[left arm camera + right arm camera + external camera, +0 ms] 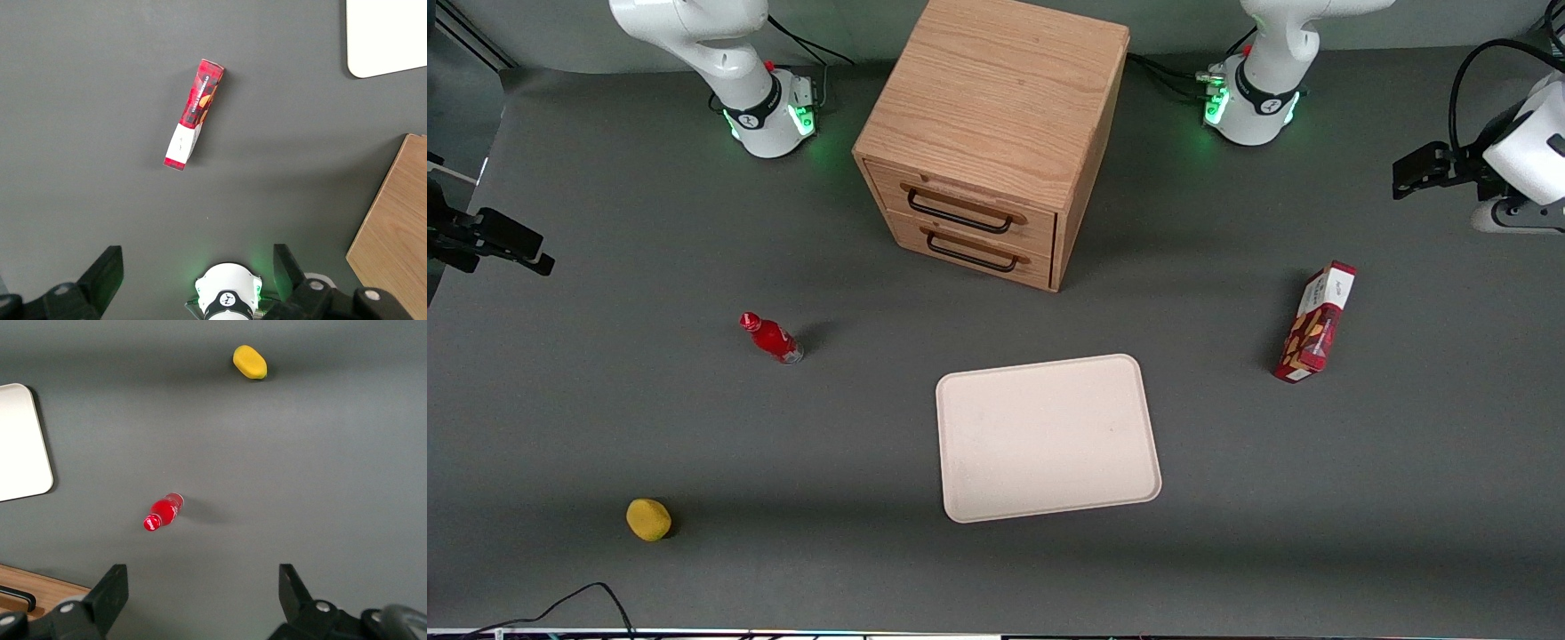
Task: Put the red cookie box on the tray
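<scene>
Front view shows the red cookie box (1314, 324) lying on the grey table (605, 427) toward the working arm's end, at about two o'clock from the cream-pink tray (1048, 437) and well apart from it; the tray holds nothing. The wooden two-drawer cabinet (990, 133) sits at twelve o'clock from the tray with both drawers shut, and a small red bottle (771, 338) and a yellow lemon-like fruit (648, 519) lie toward the parked arm's end. The gripper (1409, 178) hangs high above the table at one o'clock from the box, holding nothing. Left wrist view looks straight down on the box (193, 115), with the gripper's fingers (100, 273) spread wide and empty. Thin cardboard of this kind is likely light, stiff along its length but crushable, so a gentle pinch across the narrow width near mid-length seems best. Right wrist view adds only the bottle (163, 511), the fruit (249, 362), a corner of the cabinet and an edge of the tray (23, 453).
</scene>
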Available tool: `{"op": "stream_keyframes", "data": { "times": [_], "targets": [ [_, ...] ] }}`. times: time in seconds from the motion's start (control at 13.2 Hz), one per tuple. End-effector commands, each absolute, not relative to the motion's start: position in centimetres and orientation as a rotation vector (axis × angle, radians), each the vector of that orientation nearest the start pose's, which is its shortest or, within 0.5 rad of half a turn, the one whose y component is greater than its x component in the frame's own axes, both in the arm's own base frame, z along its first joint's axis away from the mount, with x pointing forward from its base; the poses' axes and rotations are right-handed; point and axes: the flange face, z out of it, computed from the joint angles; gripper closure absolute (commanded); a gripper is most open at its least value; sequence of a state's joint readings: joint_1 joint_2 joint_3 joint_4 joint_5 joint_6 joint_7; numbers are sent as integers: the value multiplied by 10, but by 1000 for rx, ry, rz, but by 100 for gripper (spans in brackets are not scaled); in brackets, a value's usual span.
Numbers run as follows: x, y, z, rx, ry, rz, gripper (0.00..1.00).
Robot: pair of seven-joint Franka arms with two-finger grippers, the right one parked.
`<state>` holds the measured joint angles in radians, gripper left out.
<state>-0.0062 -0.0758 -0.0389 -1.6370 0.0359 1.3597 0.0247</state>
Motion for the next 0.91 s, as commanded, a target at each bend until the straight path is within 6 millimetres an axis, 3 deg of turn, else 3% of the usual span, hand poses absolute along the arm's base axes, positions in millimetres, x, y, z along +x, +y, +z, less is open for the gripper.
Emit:
{"op": "stream_keyframes", "data": {
  "times": [0.0,0.23,0.38,0.53,0.6,0.83],
  "targets": [
    [502,-22,629,-3076,92,316,0],
    [508,-19,621,-3069,80,332,0],
    [518,-13,583,-3063,101,366,0],
    [526,-5,506,-3068,244,353,0],
    [524,9,469,-3076,299,335,0],
    [514,15,374,-3066,531,282,0]
  ]
}}
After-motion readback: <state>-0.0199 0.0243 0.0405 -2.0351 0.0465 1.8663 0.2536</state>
